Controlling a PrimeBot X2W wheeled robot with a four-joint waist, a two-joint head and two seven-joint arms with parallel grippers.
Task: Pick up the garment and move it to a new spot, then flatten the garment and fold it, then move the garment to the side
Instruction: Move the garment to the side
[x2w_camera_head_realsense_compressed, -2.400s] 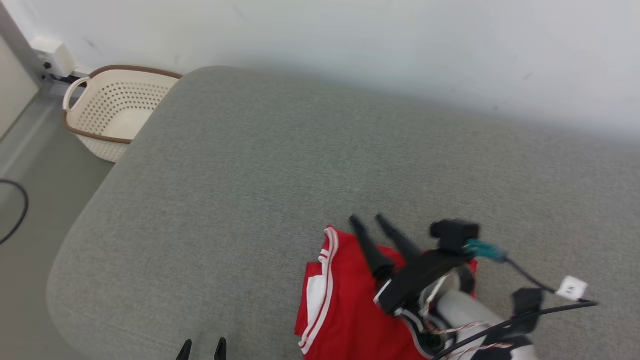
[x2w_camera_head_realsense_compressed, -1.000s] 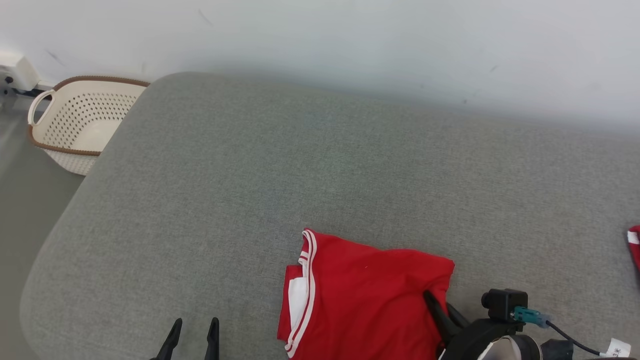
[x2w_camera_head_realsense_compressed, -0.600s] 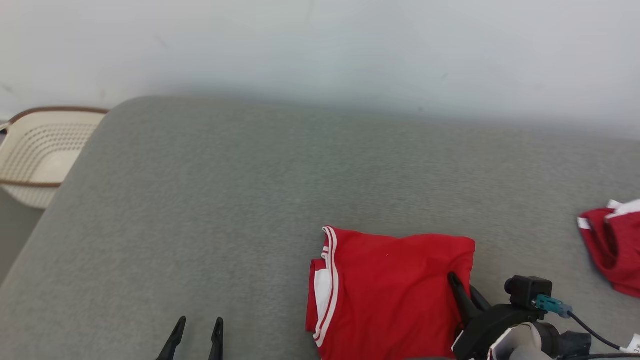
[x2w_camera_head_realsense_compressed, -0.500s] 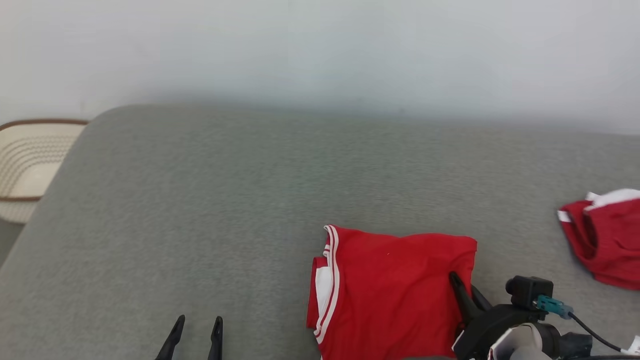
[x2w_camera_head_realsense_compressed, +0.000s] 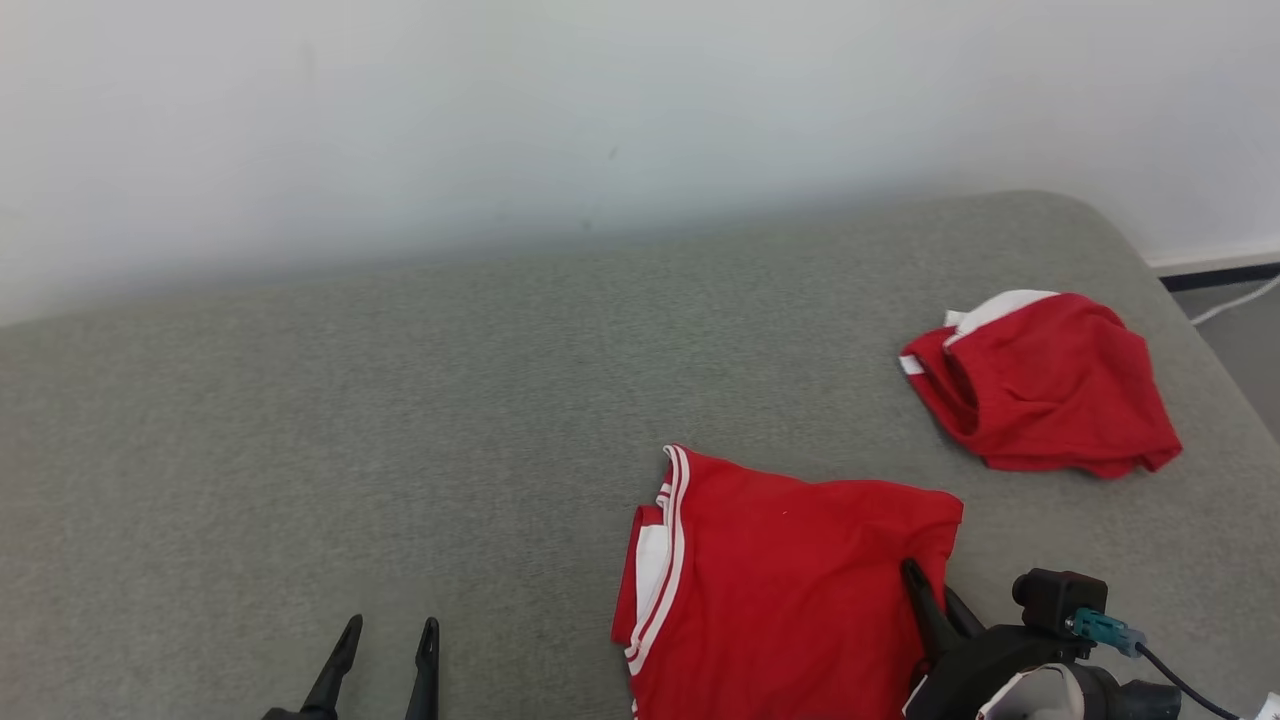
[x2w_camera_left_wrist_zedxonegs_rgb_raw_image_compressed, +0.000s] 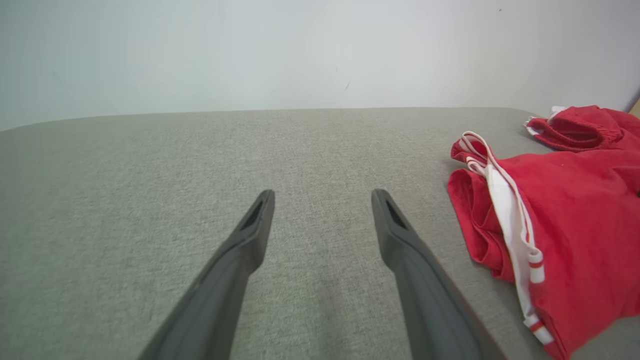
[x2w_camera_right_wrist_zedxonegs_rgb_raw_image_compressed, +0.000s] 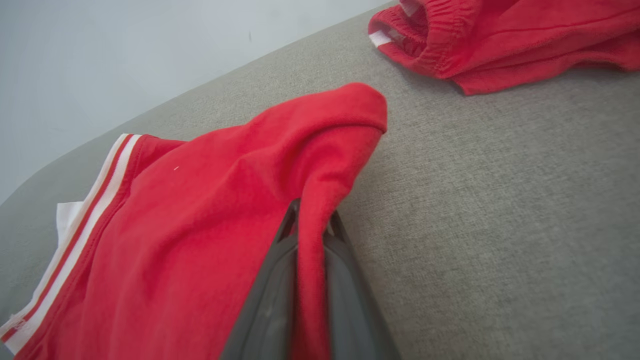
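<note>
Setting: wide grey cushioned surface (x2w_camera_head_realsense_compressed: 400, 400) running up to a plain pale wall (x2w_camera_head_realsense_compressed: 500, 120).
Garment (x2w_camera_head_realsense_compressed: 790, 590): red, folded into a rough rectangle, lying on the near right part of the cushion, low in the head view and cut off by its bottom edge.
Garment trim: red-and-white striped band along the left edge, with a patch of white cloth showing just beside it.
Right gripper (x2w_camera_head_realsense_compressed: 928, 585): closed tight on the right-hand edge of the garment, with a raised fold of red cloth pinched between the two dark fingers; in the right wrist view (x2w_camera_right_wrist_zedxonegs_rgb_raw_image_compressed: 312, 215) the fold climbs from the fingertips to a small peak.
Left gripper (x2w_camera_head_realsense_compressed: 391, 630): fingers spread wide with nothing between them, over bare cushion at the lower left, well apart from the garment; in the left wrist view (x2w_camera_left_wrist_zedxonegs_rgb_raw_image_compressed: 324, 200) the garment lies off to the right of the fingers.
Second red piece (x2w_camera_head_realsense_compressed: 1050, 395): crumpled, with a white edge and a gathered elastic opening, lying farther back on the right, apart from the garment.
Far right edge: rounded cushion corner, strip of floor and a thin pale cable (x2w_camera_head_realsense_compressed: 1230, 300).
</note>
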